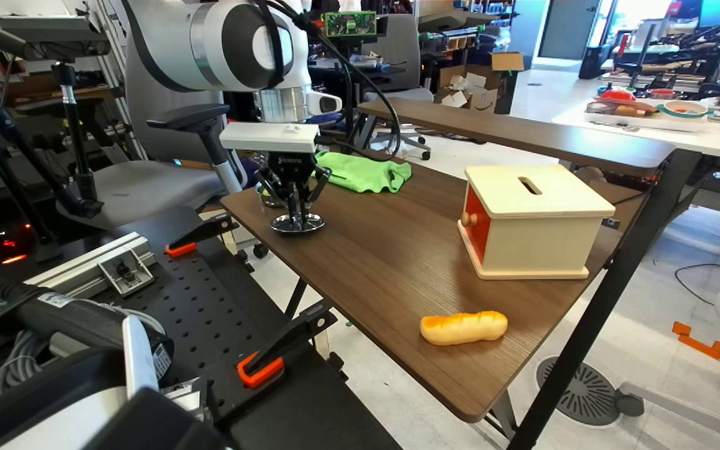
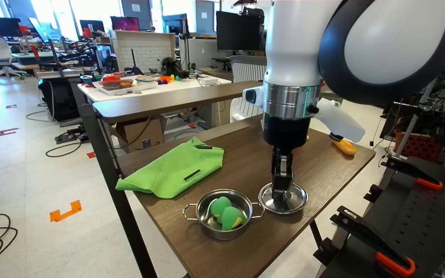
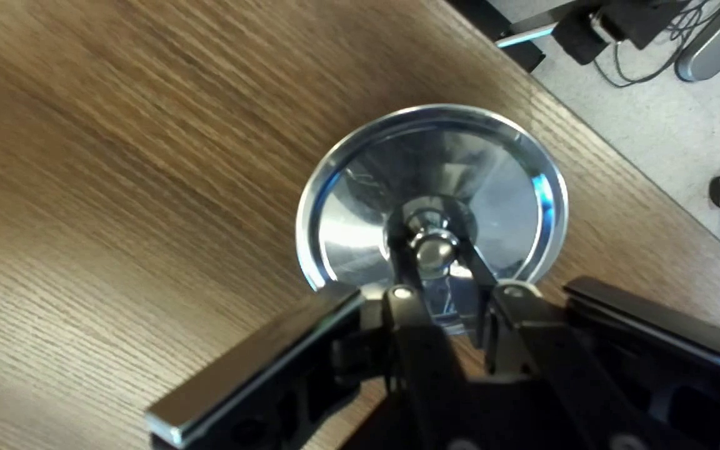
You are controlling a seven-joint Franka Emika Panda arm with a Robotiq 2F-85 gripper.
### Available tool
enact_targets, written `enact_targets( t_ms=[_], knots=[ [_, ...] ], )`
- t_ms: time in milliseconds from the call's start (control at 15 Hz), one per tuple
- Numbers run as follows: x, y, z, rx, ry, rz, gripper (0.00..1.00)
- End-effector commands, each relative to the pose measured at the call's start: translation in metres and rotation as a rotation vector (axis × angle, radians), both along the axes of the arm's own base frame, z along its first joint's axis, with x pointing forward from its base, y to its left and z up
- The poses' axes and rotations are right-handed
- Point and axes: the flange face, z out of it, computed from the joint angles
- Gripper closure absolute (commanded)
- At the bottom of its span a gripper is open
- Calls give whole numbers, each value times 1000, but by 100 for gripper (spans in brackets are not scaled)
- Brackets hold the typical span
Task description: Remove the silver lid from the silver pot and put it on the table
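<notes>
In an exterior view, lower centre: black hand (image 2: 282,192) straddling the knob (image 3: 435,253) of a round silver metal lid (image 2: 296,197) on brown wood-grain counter (image 2: 242,162), grip unclear, beside two-handled silver metal pot (image 2: 224,235)

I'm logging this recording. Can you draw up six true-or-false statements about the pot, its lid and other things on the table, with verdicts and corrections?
1. The silver lid is off the silver pot. True.
2. The pot is empty. False: it holds green objects with yellow patches.
3. The end effector straddles the lid's knob. True.
4. The wooden box has a slot in its top. True.
5. The bread loaf is inside that box. False: it lies on the table, outside the box.
6. The green cloth is draped over the pot. False: it lies apart from the pot.
</notes>
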Motion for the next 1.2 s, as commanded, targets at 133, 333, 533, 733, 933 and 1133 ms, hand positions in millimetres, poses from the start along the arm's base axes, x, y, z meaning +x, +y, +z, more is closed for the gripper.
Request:
enact_targets(
  t_ms=[133,333,533,733,933,1133],
  knots=[
    [3,9,-7,1,-9,-24,95],
    [3,10,-8,1,-10,-38,95],
    [4,10,-8,-1,-6,-53,54],
    [4,10,-9,-2,-1,-63,33],
    [4,8,-4,-16,1,-100,11],
    [6,6,23,-6,-34,-161,0]
  ],
)
